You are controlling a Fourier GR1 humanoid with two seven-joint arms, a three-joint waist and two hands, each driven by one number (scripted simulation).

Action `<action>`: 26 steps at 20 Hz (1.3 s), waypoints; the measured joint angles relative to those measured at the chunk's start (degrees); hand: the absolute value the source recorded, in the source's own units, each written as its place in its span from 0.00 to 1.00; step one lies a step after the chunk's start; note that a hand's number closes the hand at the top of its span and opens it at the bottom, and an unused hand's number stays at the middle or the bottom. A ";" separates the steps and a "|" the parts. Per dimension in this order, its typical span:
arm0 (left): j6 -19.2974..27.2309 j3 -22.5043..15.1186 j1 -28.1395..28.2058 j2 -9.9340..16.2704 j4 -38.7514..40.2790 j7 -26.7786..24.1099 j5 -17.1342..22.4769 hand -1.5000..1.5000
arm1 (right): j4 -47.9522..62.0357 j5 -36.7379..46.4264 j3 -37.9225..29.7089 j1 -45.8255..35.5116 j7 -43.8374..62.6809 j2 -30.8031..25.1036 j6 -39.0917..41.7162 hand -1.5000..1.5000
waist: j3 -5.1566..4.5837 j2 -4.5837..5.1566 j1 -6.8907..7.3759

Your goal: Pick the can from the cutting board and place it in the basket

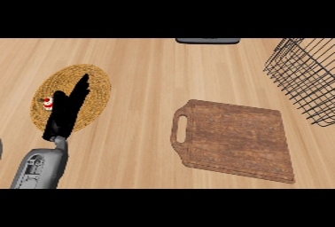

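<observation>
The left hand (65, 113) is hovering flat over a round woven mat (93, 76) at the left of the counter (147, 66), with its fingers lying straight and close together, curling round nothing.

Its grey forearm (40, 168) is coming in from the lower left corner, and the fingers are pointing away towards the mat's far rim. A small red and white object (47, 104) is sitting on the mat right at the hand's left edge, partly hidden by it; whether this is the can cannot be told. The brown cutting board (235, 139) is lying well apart to the right, handle slot facing the hand. The black wire basket (307, 75) is standing beyond the board at the right edge. A dark flat object (207, 40) is showing at the far edge.
</observation>
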 measured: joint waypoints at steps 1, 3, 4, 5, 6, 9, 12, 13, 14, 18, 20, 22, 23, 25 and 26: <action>-0.47 0.13 0.21 0.16 0.23 -0.50 0.26 0.50 | 2.51 1.35 0.18 0.33 -2.42 -1.08 -1.22 1.00 | 0.00 0.02 0.08; -0.80 0.13 0.61 0.25 -0.19 -0.21 0.33 0.50 | 7.98 3.00 -0.20 0.08 -6.69 -2.79 -3.37 1.00 | 0.01 -0.01 0.18; -1.09 0.21 0.78 0.35 -0.35 -0.29 0.48 0.50 | 10.42 4.11 0.08 0.22 -8.93 -3.05 -5.06 1.00 | 0.01 -0.03 0.21; -0.94 0.23 0.91 0.19 -0.44 -0.40 0.45 0.50 | 12.63 4.61 -0.36 1.03 -11.86 -3.90 -6.46 1.00 | 0.02 -0.03 0.16; -1.12 0.58 0.60 0.41 0.10 -0.78 0.57 0.50 | 15.27 5.33 -0.29 1.26 -14.66 -4.43 -7.81 1.00 | 0.03 0.01 0.18; -1.27 0.28 0.95 0.34 -0.54 -0.71 0.31 0.50 | 23.79 6.54 -0.22 -0.34 -22.33 -6.01 -10.12 1.00 | 0.05 0.08 0.59; -1.31 0.48 0.72 0.21 -0.21 -0.76 0.34 0.50 | 31.29 7.66 -0.28 -1.03 -29.39 -6.65 -13.03 1.00 | 0.05 0.09 0.60; -1.69 1.03 0.06 0.73 0.21 -0.75 0.62 0.50 | 33.80 8.20 -0.10 -1.58 -31.16 -6.66 -13.88 1.00 | 0.05 0.13 0.66; -1.65 0.84 0.29 0.54 0.05 -0.77 0.46 0.50 | 36.04 8.72 0.01 -2.12 -32.70 -6.63 -14.71 1.00 | 0.05 0.10 0.65; -2.07 0.57 0.92 0.27 -1.44 0.11 0.62 0.50 | 44.25 11.46 0.88 -3.73 -38.13 -6.58 -18.43 1.00 | 0.06 0.09 0.81; -1.66 0.29 0.81 -0.23 -0.76 -0.46 0.09 0.50 | 48.03 12.30 0.91 -4.19 -40.10 -6.01 -20.18 1.00 | 0.05 0.12 0.78; -1.16 0.46 -0.13 -0.41 0.33 -0.72 -0.32 0.50 | 51.81 12.36 0.48 -4.90 -41.82 -5.62 -20.50 1.00 | 0.06 0.24 0.85; -1.14 0.38 -0.04 -0.39 -0.14 -0.35 -0.42 0.50 | 53.41 12.19 0.14 -4.76 -42.06 -5.29 -20.43 1.00 | 0.06 0.21 0.86; -1.46 0.25 0.67 -0.39 -0.14 -0.99 -0.43 0.50 | 56.58 11.41 -1.13 -5.41 -41.48 -4.79 -20.09 0.00 | 0.08 0.24 1.01; -1.37 0.24 1.04 -0.51 0.13 -1.56 -0.55 0.50 | 57.86 11.34 -1.33 -5.80 -41.36 -4.37 -19.93 0.00 | 0.08 0.23 0.98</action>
